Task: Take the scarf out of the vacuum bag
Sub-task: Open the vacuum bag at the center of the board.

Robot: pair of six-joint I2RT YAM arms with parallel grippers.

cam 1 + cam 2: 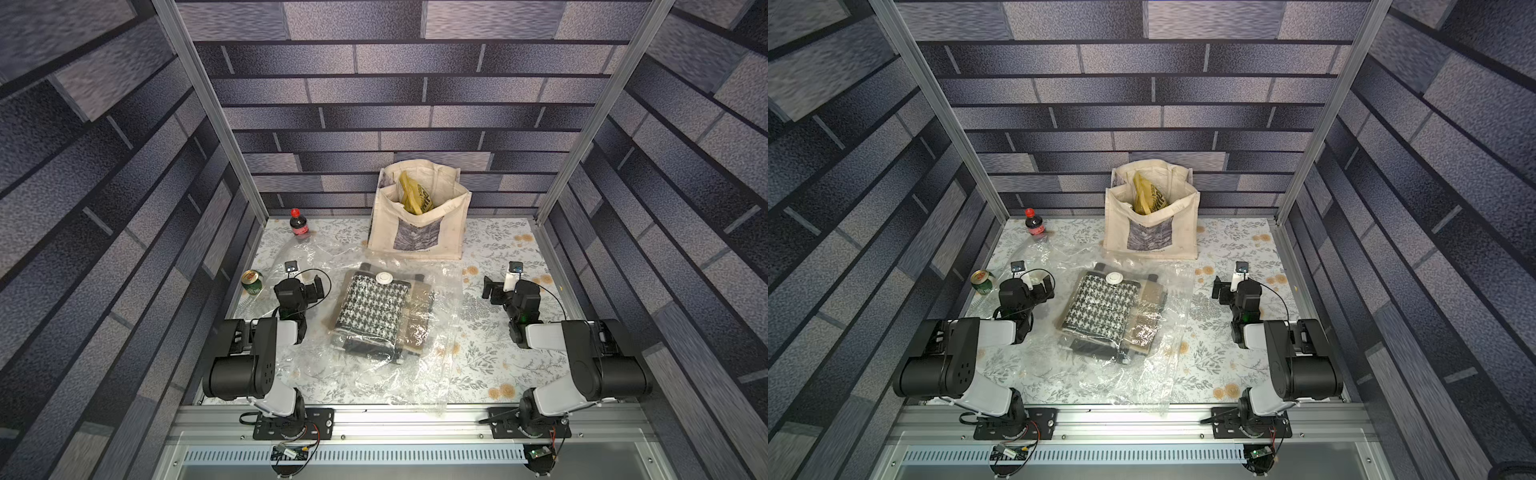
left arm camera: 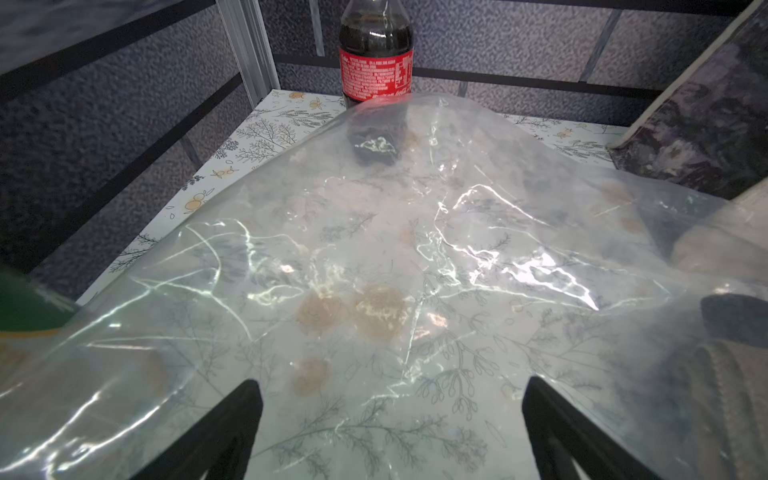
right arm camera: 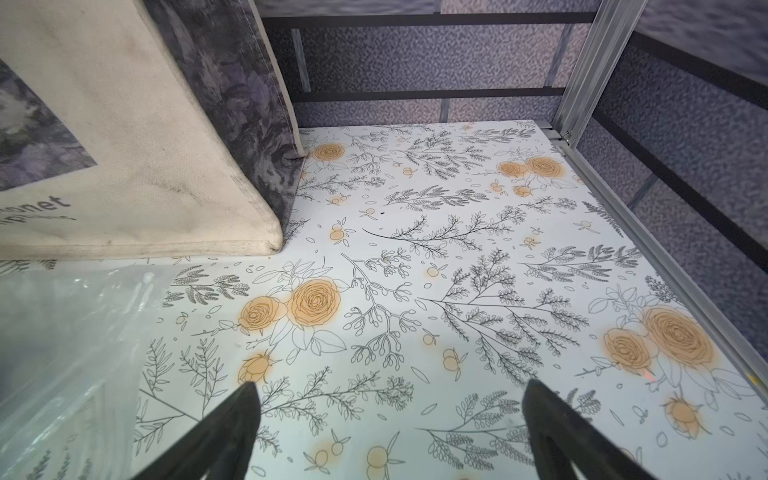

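Note:
The vacuum bag (image 1: 320, 365) is a large clear crinkly sheet lying flat across the middle of the table in both top views, with its round white valve cap (image 1: 384, 277) facing up. Inside it lies the folded scarf (image 1: 370, 309), black-and-white houndstooth, also showing under the plastic in a top view (image 1: 1096, 309). My left gripper (image 1: 302, 283) stands open at the bag's left side; in the left wrist view its gripper (image 2: 390, 386) hovers over empty bag plastic (image 2: 374, 249). My right gripper (image 1: 508, 286) is open over bare table to the right of the bag, holding nothing (image 3: 390, 386).
A cream canvas tote (image 1: 419, 232) with a yellow packet in it stands at the back, just behind the bag. A cola bottle (image 1: 297, 224) is at the back left, its foot under the plastic's edge (image 2: 374, 141). A green can (image 1: 252, 281) sits by the left arm. Metal frame rails border the table.

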